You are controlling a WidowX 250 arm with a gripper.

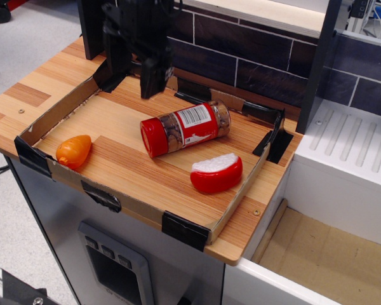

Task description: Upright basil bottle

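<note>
The basil bottle (187, 126) lies on its side in the middle of the shallow cardboard tray (140, 206). Its red cap points to the lower left and its barcode patch faces up. It holds brownish contents. My gripper (134, 75) hangs above the tray's back left part, up and to the left of the bottle and apart from it. Its two dark fingers (153, 76) point down and stand apart, open and empty.
A small orange carrot-like toy (73, 150) lies at the tray's left front. A red-and-white cheese wedge (217, 173) lies in front of the bottle to the right. A dark brick wall (254, 54) stands behind. A white ribbed drainer (349, 149) lies right.
</note>
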